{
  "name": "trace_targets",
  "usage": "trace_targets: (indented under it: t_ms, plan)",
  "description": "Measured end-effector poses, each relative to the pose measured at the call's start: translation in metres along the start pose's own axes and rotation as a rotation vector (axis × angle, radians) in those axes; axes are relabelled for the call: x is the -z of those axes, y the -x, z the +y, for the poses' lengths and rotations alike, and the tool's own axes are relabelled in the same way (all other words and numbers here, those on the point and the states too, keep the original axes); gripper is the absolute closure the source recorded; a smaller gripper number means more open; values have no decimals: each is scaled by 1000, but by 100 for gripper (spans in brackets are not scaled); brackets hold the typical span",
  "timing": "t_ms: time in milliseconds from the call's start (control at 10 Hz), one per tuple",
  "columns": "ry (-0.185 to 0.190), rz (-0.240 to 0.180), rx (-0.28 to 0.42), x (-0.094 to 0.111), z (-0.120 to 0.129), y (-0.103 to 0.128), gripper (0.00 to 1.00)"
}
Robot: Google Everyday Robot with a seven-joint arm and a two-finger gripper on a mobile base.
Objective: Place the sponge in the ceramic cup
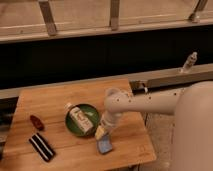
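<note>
On the wooden worktop (55, 102) the sponge (105, 146) lies near the front edge, right of the middle and just beside the front right rim of the green plate (72, 127), a little apart from it. The gripper (102, 133) hangs right over the sponge's rear end, reaching down from the pale arm (150, 102), which comes in from the robot's white body (197, 130) at the right and bends downward above the plate's right side. The jaws are pressed together, and their tips meet the rear edge of the sponge. Whether a bit of it is caught between them cannot be told. Whether a cup shows against the pale arm cannot be told either; the rounded cylinder at the arm's bend is a joint. The plate sits about midway between the left and right edges, and about midway between the front and the back. A white bottle (80, 119) with a label lies slantwise on it, cap toward the back left. A small red thing (36, 122) lies near the left edge, well apart from the plate. A black bar (42, 147) with white stripes lies slantwise toward the front left corner. Beyond the worktop's back right corner, a clear bottle (189, 62) stands upright on a ledge (170, 79).
</note>
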Motion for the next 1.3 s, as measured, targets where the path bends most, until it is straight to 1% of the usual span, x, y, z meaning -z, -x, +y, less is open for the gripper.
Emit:
trace_targets:
  t_ms: [100,300,400,500,700,800,900,1000,1100,1200,1300]
  plan:
    - [0,-30,3,14,1,2,100]
    - [-15,-92,7,55,-3,9,100]
    - [-27,-135,6,86,-10,16,100]
    - [-38,-171,4,111,-19,24,100]
    - [-54,-237,6,149,-43,44,100]
    - [-53,-294,15,177,-57,61,100]
    - [-43,-355,30,202,-64,72,100]
    - [-24,-446,50,233,-71,82,100]
    - [-16,-501,62,252,-76,87,100]
    - [-12,-529,71,262,-77,90,100]
    - [-11,-536,72,264,-78,90,100]
